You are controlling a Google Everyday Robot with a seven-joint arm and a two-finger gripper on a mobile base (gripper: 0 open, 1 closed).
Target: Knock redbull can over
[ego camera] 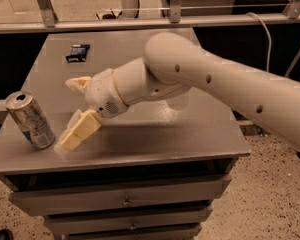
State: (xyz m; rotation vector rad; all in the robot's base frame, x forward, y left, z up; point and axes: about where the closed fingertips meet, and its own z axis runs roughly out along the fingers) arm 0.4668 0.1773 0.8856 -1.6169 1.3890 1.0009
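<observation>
The redbull can [30, 120] is a slim silver can with blue patches and an open shiny top. It stands, leaning slightly, near the front left edge of the grey table [180, 134]. My gripper [68, 113] is just right of the can, low over the table, with its cream fingers spread open and empty. The lower finger [80, 132] has its tip close beside the can's base; I cannot tell whether it touches. The upper finger [78, 83] is behind, apart from the can. My thick white arm [215, 84] reaches in from the right.
A small dark packet [78, 52] lies at the table's back left. The table has drawers [125, 201] below its front edge. A metal rail [140, 21] and a cable [262, 29] run behind. Speckled floor lies to the right.
</observation>
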